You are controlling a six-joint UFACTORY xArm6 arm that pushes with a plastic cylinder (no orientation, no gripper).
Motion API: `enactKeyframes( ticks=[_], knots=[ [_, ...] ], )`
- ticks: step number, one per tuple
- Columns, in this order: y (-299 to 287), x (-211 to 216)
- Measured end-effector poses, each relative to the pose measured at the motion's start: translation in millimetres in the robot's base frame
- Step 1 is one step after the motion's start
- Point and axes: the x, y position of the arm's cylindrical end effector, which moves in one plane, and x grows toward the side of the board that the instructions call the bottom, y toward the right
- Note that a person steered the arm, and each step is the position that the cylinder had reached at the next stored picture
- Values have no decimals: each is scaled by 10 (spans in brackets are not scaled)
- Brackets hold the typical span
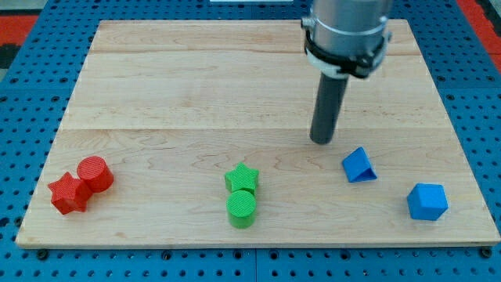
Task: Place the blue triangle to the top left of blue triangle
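A blue triangle lies on the wooden board at the lower right. A second blue block, more like a cube or pentagon in shape, sits further to the lower right near the board's corner. My tip rests on the board just up and left of the blue triangle, a short gap away and not touching it.
A green star touches a green cylinder at the bottom middle. A red star touches a red cylinder at the bottom left. The board's edges meet a blue pegboard.
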Motion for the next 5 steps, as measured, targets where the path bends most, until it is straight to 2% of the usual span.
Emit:
enactKeyframes(
  ticks=[1, 3, 4, 5],
  knots=[
    [-12, 248],
    [650, 438],
    [540, 439],
    [42, 716]
  ],
)
